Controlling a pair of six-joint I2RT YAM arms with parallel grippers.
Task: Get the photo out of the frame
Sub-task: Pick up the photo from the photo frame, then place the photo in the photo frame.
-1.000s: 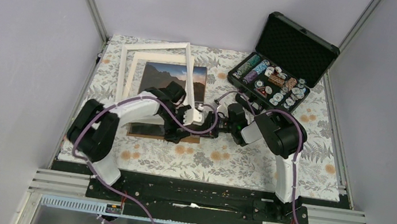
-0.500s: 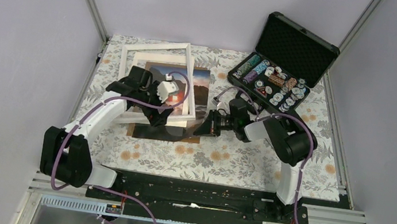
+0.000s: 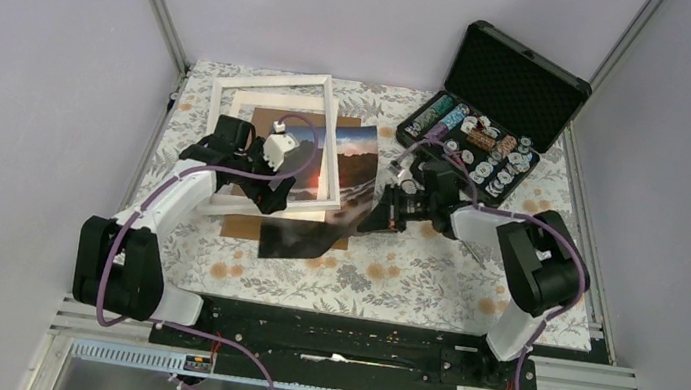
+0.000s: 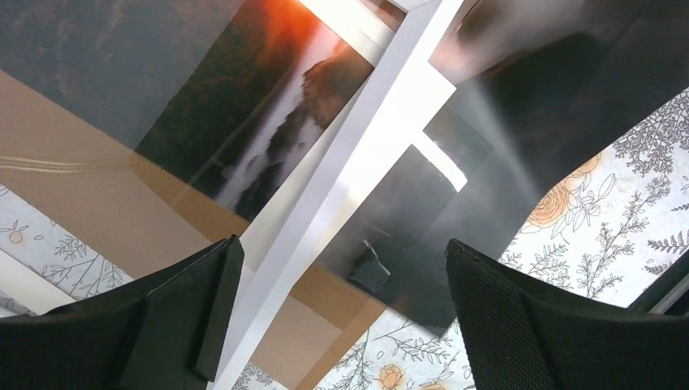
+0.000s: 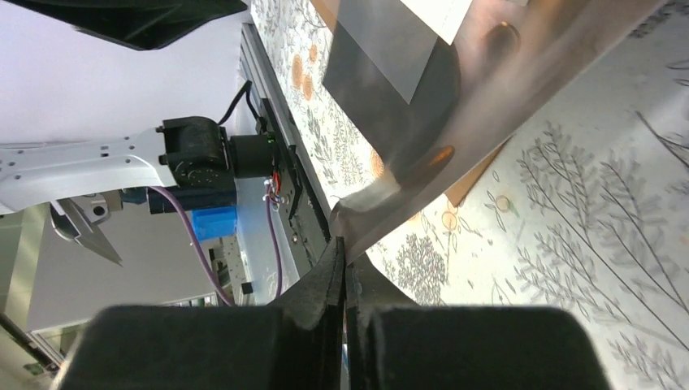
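Right end effector [image 5: 341,258] was clamped shut on the photo's [image 3: 346,160] curled edge, photo apparently partly under the white frame [image 3: 271,82] on the table [image 3: 411,276], left end effector [image 4: 345,321] wide open above, holding nothing.

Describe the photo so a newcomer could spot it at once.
On the floral mat between the arms lies a stack of flat rectangles. The photo is the glossy sheet lifted at its right edge by the shut right gripper. Unlike the brown board beneath and the white frame across it, it shows an orange glow over dark rocks.
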